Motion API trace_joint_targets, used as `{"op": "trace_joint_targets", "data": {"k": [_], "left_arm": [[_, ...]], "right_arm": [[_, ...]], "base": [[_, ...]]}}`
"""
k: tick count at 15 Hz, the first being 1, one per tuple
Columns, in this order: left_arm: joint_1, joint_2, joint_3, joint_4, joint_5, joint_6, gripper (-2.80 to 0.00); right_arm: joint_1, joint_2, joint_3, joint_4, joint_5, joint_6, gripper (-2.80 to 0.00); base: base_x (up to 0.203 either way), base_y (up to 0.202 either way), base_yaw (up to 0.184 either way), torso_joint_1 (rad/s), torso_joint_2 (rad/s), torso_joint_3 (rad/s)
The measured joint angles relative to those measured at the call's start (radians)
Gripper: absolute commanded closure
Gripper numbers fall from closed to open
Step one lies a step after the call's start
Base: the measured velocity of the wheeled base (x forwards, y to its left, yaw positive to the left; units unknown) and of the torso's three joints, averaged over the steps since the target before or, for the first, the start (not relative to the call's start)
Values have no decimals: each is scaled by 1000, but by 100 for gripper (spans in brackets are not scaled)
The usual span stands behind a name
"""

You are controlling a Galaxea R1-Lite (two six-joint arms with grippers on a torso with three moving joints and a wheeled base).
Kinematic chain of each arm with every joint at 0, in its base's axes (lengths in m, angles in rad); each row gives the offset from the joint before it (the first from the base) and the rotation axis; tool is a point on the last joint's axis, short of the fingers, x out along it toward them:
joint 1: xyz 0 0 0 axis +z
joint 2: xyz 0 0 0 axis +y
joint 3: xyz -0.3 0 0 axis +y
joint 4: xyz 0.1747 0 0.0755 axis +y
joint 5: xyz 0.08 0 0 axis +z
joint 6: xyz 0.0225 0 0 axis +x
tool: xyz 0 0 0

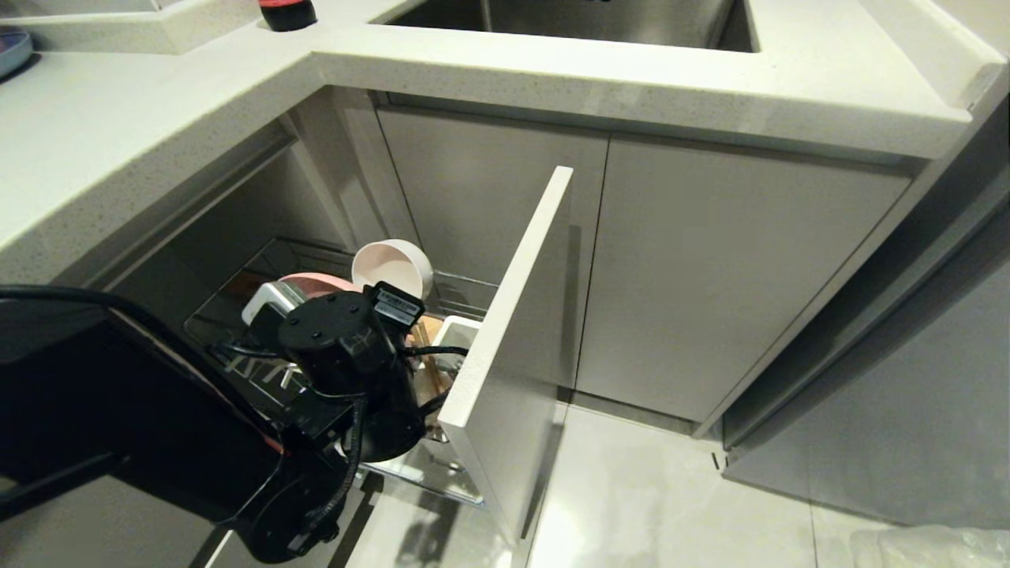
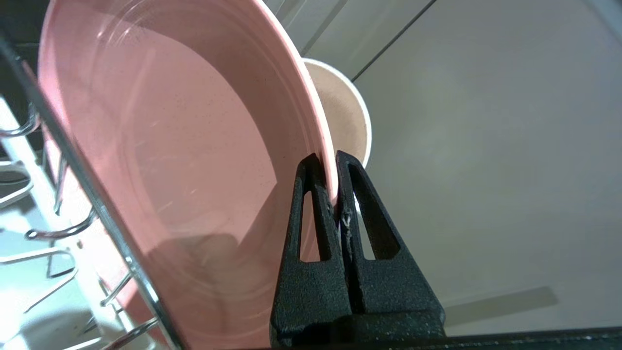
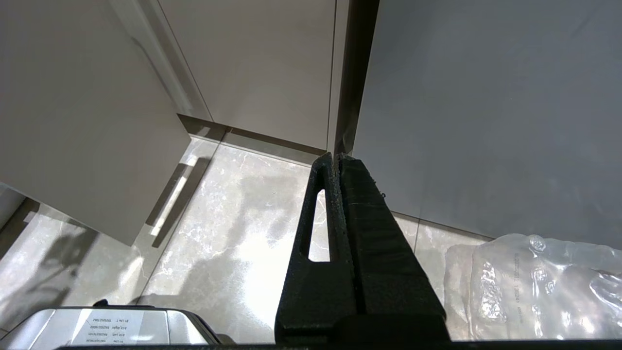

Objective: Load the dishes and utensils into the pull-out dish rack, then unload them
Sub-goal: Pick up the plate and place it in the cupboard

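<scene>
The pull-out dish rack [image 1: 465,304] stands drawn out under the counter, its pale grey front panel [image 1: 513,339] edge-on. A salmon-pink plate [image 2: 170,146] stands upright among the chrome wire prongs [image 2: 58,232]. My left gripper [image 2: 331,165] is shut on the plate's rim, one finger on each face. Right behind the plate stands the cream-white bowl [image 2: 347,112], also seen on its edge in the head view [image 1: 392,267]. The white utensil cup [image 1: 456,335] sits by the front panel. My left arm partly hides the utensils. My right gripper [image 3: 335,160] hangs shut and empty over the floor.
A pale stone countertop [image 1: 158,134] wraps the corner, with a steel sink [image 1: 592,20] behind. Closed grey cabinet doors [image 1: 726,276] lie right of the rack. A clear plastic bag [image 3: 534,287] lies on the tiled floor at the right.
</scene>
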Motion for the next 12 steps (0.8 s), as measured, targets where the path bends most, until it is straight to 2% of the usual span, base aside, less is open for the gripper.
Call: {"op": "trace_joint_targets", "data": {"k": [6, 7, 12], "left_arm": [[0, 11, 0, -1, 0, -1, 0], [-1, 10, -2, -1, 1, 1, -280], [-5, -8, -2, 1, 10, 8, -280]], "right_arm": [[0, 0, 0, 0, 0, 0, 0], [0, 0, 0, 0, 0, 0, 0], [0, 0, 0, 0, 0, 0, 0]], "base": [[0, 0, 0, 0, 0, 0], [0, 0, 0, 0, 0, 0], [0, 0, 0, 0, 0, 0]]}}
